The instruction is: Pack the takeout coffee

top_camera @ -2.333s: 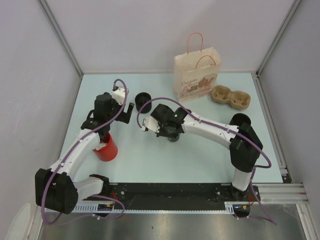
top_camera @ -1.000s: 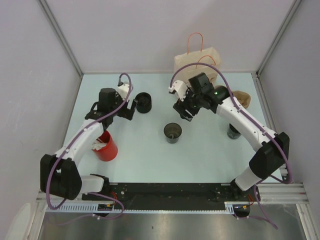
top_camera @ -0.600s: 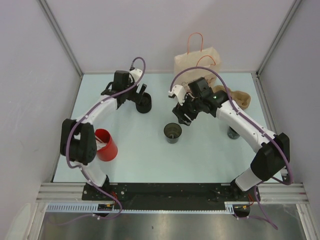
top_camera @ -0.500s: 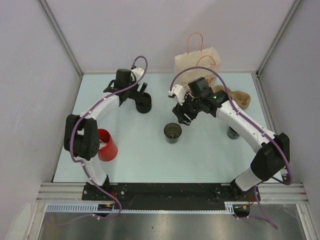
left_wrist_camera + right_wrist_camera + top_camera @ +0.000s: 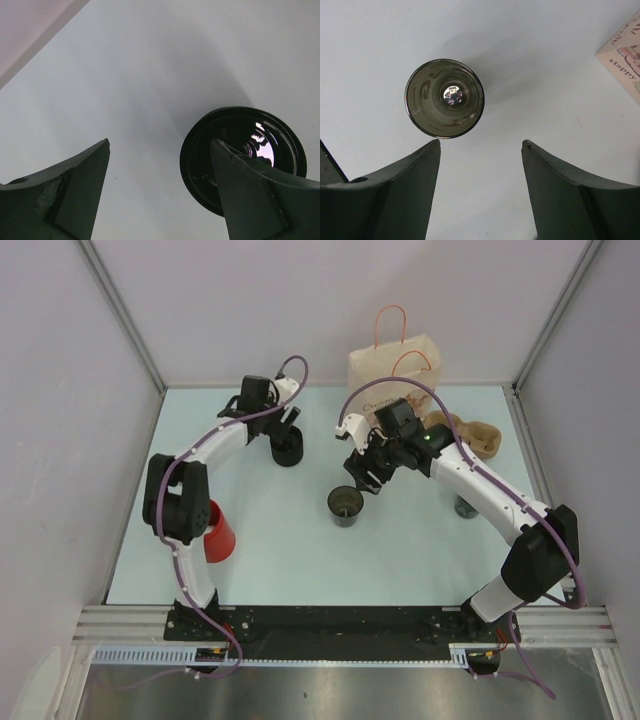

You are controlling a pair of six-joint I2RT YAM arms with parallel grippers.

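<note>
now: your left gripper (image 5: 160,145) stands open, one finger over the rim of the black cup (image 5: 235,135). your right gripper (image 5: 481,142) hangs open above the dark cup (image 5: 444,97), upright on the table (image 5: 400,550), apart from the paper bag (image 5: 395,385).

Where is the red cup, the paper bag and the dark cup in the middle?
red cup (image 5: 221,539), top view, on its visible side.
paper bag (image 5: 392,366), top view, on its front face.
dark cup (image 5: 444,98), right wrist view, on its inside bottom.
</note>
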